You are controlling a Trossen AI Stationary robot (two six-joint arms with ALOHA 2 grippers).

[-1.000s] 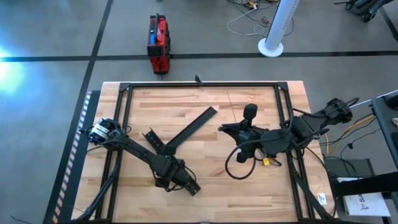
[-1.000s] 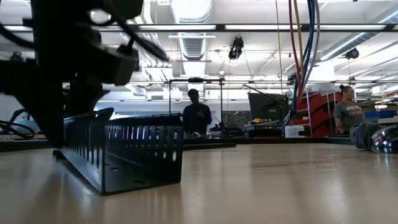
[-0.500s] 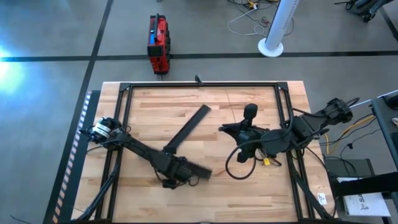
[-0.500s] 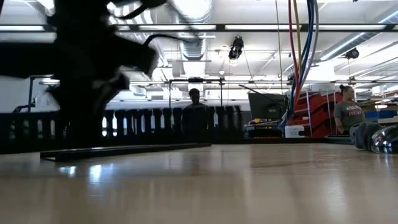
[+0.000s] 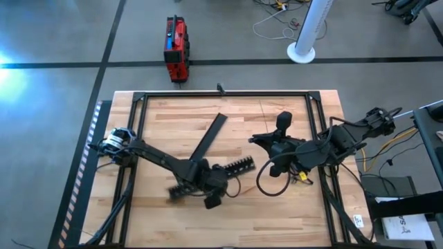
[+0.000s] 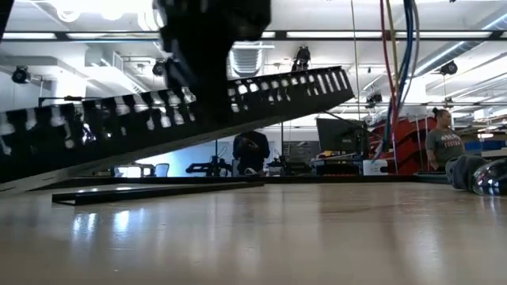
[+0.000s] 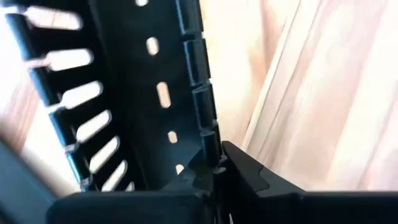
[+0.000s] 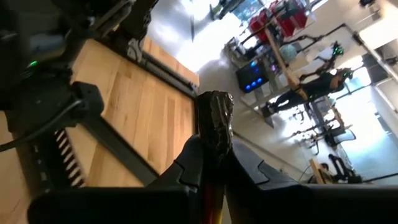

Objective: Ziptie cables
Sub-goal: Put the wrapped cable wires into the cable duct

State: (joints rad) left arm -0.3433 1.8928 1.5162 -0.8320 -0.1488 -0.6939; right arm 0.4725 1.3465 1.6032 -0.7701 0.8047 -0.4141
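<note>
Cables (image 6: 394, 79) in red, blue and orange hung at the table's right side in the low view, long axis close to upright. Their upper ends ran out of the top of the picture, and the lower ends bent slightly leftward just above the table (image 6: 317, 237).

The right gripper (image 8: 214, 149) sat over the table's right half. Its jaws were together around a dark, knobbly lump (image 8: 215, 115), with an orange-red streak showing beneath the fingers. I could not tell whether that lump was the cables' end.

The left gripper (image 7: 217, 171), near the table's middle front, had its jaws clamped on the edge of 1 slotted bar (image 5: 239, 166). That bar was off the wood and tilted, its right end higher in the low view. A 2nd bar (image 5: 208, 142) lay flat on the table on a diagonal.

A white label (image 5: 401, 225) beside the table carried lettering too small to read.
</note>
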